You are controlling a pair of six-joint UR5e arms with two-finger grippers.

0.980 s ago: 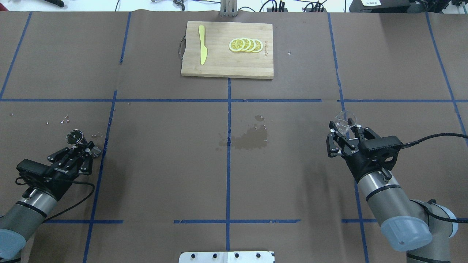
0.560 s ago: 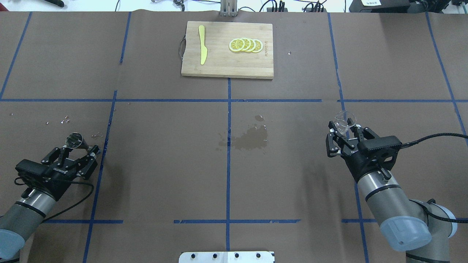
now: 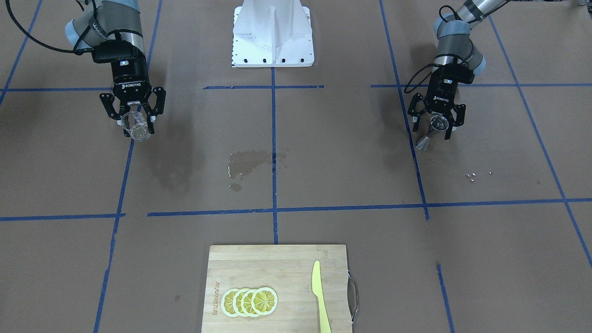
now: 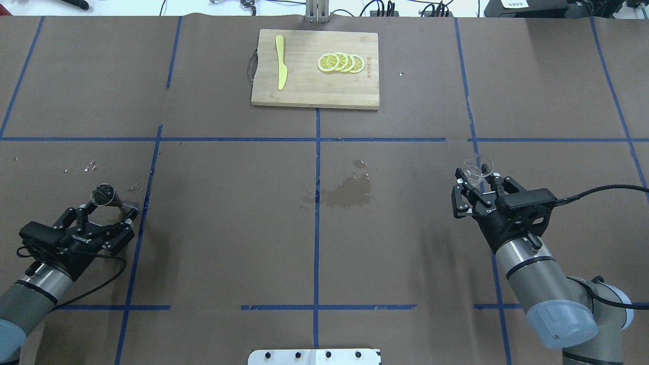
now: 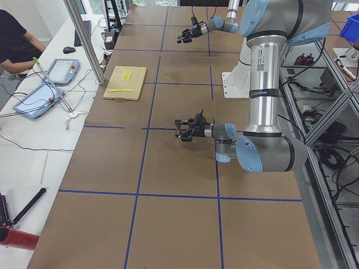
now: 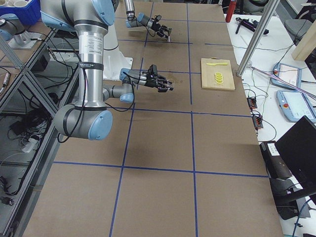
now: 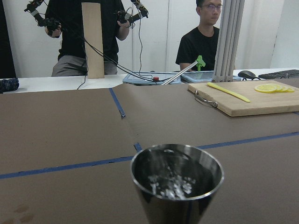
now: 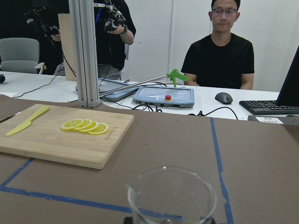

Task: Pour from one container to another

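The steel jigger (image 4: 109,197) stands on the brown paper at the table's left, clear liquid inside its upper cone (image 7: 176,182). My left gripper (image 4: 107,213) is open just behind it, fingers spread to either side and apart from the metal. In the front-facing view the jigger (image 3: 425,142) sits just in front of the open left gripper (image 3: 434,130). At the right, my right gripper (image 4: 479,186) is shut on the clear glass cup (image 4: 478,170), held upright. The glass cup (image 3: 138,132) looks empty, and its rim fills the bottom of the right wrist view (image 8: 172,196).
A wooden cutting board (image 4: 314,96) at the far middle carries lemon slices (image 4: 340,62) and a yellow knife (image 4: 280,62). A wet patch (image 4: 345,192) darkens the paper at the table's centre. Small glints (image 4: 88,166) lie beyond the jigger. Operators stand past the far edge.
My left gripper let go of the jigger, opened wide and drew back toward the robot. The jigger stays standing. The right gripper and glass cup have not moved.
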